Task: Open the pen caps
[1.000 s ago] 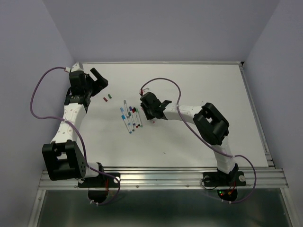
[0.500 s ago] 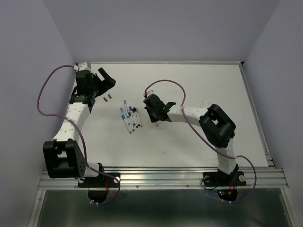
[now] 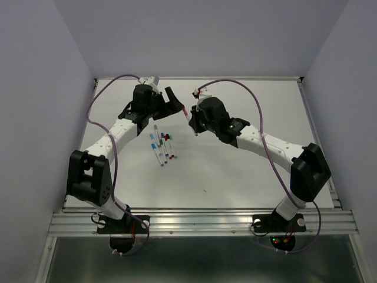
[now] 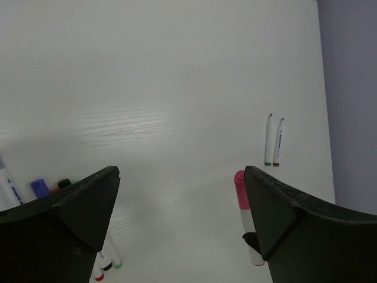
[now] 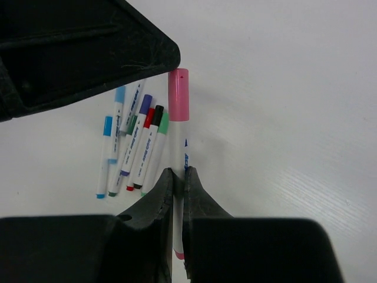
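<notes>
My right gripper [image 5: 178, 172] is shut on the white barrel of a pen [image 5: 178, 150] with a pink cap [image 5: 178, 97], and holds it above the table. In the top view this gripper [image 3: 193, 122] is at mid-table. My left gripper [image 3: 175, 103] is open and empty just to its left. In the left wrist view the pink cap [image 4: 240, 188] lies inside the open left gripper [image 4: 181, 175], close to its right finger [image 4: 277, 218]. I cannot tell whether they touch. Several capped pens [image 3: 162, 144] lie in a bunch on the table below, also in the right wrist view [image 5: 132, 138].
Two more pens [image 4: 274, 141] with green and red ends lie side by side on the white table [image 3: 247, 171], farther off in the left wrist view. The left finger's black bulk [image 5: 82, 53] fills the top left of the right wrist view. Purple walls enclose the table.
The left arm swung from the far left corner to mid-table, gripper still open. The right gripper lifted the pink-capped pen almost straight up.
</notes>
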`<state>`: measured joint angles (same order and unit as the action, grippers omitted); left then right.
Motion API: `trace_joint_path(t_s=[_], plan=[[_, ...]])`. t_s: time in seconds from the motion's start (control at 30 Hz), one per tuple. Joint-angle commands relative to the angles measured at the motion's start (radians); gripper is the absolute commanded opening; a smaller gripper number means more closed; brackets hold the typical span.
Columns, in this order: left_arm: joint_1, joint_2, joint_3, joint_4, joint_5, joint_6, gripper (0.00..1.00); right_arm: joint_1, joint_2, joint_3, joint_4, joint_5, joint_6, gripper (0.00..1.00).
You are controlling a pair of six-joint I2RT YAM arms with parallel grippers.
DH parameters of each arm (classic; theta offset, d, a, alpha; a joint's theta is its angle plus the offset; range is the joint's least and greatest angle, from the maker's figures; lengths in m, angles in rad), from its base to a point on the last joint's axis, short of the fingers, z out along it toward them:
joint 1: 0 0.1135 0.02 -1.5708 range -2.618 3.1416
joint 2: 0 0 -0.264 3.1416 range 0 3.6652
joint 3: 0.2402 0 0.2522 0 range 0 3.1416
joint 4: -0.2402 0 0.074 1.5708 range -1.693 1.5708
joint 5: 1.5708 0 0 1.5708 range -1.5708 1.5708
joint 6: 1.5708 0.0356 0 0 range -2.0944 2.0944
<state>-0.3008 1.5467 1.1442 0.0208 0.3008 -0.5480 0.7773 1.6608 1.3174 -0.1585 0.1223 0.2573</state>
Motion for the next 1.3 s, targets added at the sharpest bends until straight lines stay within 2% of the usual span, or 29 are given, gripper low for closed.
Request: trace_joint_path(t_s=[0.0,0.1,0.3,0.5,0.67,0.73,0.8,0.83,0.87,0.9,1.13,1.17,1.27], plan=[[-0.027,0.003,0.081,0.068,0.024,-0.012,0.98,-0.009,-0.021,-0.007,0.065,-0.067,-0.012,0.01],[-0.043,0.016,0.094,0.067,0.027,-0.018,0.95,-0.009,-0.012,0.003,0.063,-0.072,-0.013,0.01],[-0.057,0.026,0.103,0.068,0.029,-0.026,0.94,-0.018,-0.006,0.014,0.066,-0.062,-0.001,0.01],[-0.070,0.041,0.109,0.070,0.035,-0.035,0.87,-0.018,0.002,0.034,0.097,-0.026,0.005,0.01],[-0.090,0.053,0.124,0.071,0.040,-0.038,0.67,-0.018,0.040,0.066,0.099,0.003,0.011,0.01],[-0.096,0.059,0.130,0.071,0.049,-0.041,0.63,-0.018,0.059,0.082,0.099,0.028,0.013,0.01],[-0.101,0.064,0.135,0.071,0.054,-0.041,0.52,-0.018,0.070,0.091,0.099,0.046,0.016,0.01],[-0.101,0.066,0.137,0.071,0.054,-0.043,0.41,-0.018,0.077,0.095,0.100,0.063,0.016,0.01],[-0.101,0.067,0.137,0.071,0.054,-0.044,0.41,-0.018,0.079,0.097,0.102,0.071,0.017,0.01],[-0.101,0.069,0.140,0.070,0.052,-0.044,0.33,-0.018,0.079,0.098,0.112,0.089,0.017,0.01],[-0.103,0.087,0.154,0.054,0.046,-0.036,0.18,-0.018,0.073,0.092,0.148,0.128,0.010,0.01],[-0.103,0.090,0.155,0.053,0.046,-0.036,0.02,-0.018,0.074,0.095,0.148,0.129,0.011,0.01],[-0.103,0.092,0.152,0.056,0.047,-0.029,0.00,-0.018,0.080,0.105,0.146,0.120,0.008,0.01]])
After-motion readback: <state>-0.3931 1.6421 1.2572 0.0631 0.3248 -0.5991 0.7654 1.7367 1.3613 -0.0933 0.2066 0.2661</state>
